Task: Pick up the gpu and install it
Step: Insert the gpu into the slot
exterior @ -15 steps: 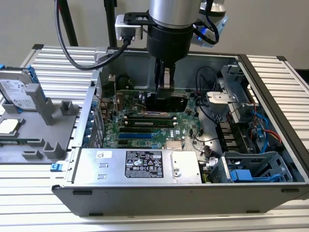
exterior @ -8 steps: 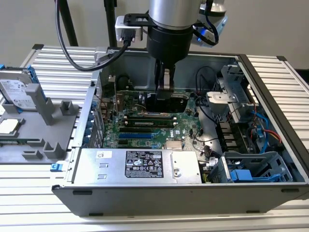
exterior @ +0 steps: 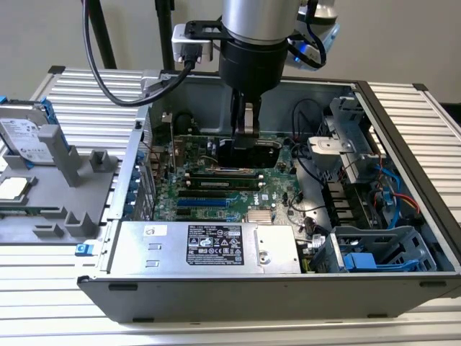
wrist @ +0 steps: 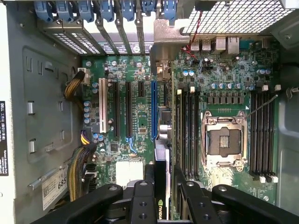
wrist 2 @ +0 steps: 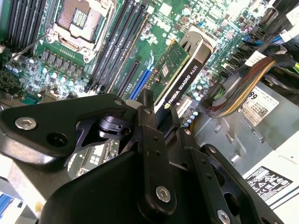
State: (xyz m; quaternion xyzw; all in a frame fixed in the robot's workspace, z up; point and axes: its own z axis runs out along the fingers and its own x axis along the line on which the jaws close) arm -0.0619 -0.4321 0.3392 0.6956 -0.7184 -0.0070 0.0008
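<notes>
Where tool [exterior: 245, 137] grips gpu [wrist 2: 180, 70], slots [wrist: 126, 109] perhaps near

White lettering runs along the black edge of the gpu [wrist 2: 183, 84], above the motherboard [wrist 2: 42, 74]. A dark printed label [exterior: 215, 245] sits on the power supply [exterior: 137, 249] beside the motherboard. A white printed label [exterior: 21, 138] sits on the hard drive [exterior: 32, 113], well apart from the motherboard.

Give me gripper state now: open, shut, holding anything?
Gripper: shut on the gpu, held edge-on above the motherboard inside the open PC case.
</notes>
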